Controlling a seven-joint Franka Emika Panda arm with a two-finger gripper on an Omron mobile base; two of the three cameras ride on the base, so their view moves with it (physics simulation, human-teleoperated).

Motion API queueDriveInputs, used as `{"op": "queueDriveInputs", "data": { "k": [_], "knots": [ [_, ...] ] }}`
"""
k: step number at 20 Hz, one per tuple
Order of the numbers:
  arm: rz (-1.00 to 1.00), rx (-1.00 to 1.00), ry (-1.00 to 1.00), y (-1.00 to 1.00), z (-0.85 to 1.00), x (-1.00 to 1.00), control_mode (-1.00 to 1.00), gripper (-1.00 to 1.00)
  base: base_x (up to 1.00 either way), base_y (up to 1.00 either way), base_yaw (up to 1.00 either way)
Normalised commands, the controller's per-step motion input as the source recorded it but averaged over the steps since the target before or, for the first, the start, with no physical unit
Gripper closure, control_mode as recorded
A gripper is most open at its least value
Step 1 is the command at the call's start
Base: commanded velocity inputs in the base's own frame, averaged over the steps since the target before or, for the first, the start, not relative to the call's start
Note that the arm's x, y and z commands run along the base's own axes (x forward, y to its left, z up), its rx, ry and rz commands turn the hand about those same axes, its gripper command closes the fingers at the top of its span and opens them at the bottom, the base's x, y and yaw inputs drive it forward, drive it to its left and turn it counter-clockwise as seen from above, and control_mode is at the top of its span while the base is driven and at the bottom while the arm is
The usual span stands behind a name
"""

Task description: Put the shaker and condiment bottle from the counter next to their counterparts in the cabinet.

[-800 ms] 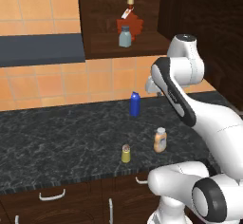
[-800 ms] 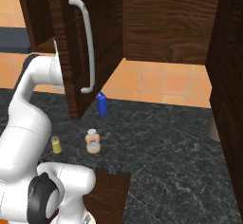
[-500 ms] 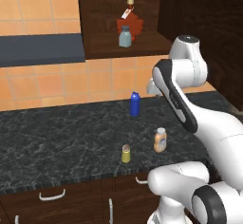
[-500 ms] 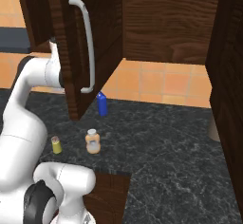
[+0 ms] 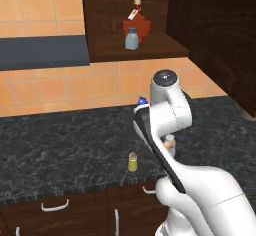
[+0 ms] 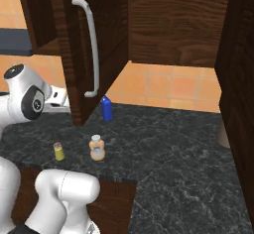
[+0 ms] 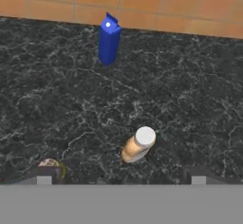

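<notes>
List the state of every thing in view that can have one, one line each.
shaker: upright on the counter, not held.
condiment bottle: upright on the counter, cap on, not held.
blue bottle: upright by the wall.
cabinet: door open.
grey-blue shaker: upright on the shelf.
red leaf bottle: upright, corked.
gripper: jaws open, empty.
</notes>
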Motion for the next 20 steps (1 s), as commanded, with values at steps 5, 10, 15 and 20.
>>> {"op": "queueDriveInputs", "data": {
  "k": [5,10,15,20],
  "knots": [
    [-0.27,-0.12,-0.3,0.71,-0.75,-0.2,-1.0,-1.0,0.0,0.0,0.0],
    [-0.16,-0.06,-0.27,0.61,-0.6,-0.03,-1.0,-1.0,0.0,0.0,0.0],
    [-0.01,0.0,-0.33,0.35,-0.66,0.0,-1.0,-1.0,0.0,0.0,0.0],
    [-0.01,0.04,-0.09,0.35,-0.53,0.01,-1.0,-1.0,0.0,0.0,0.0]
  ]
}}
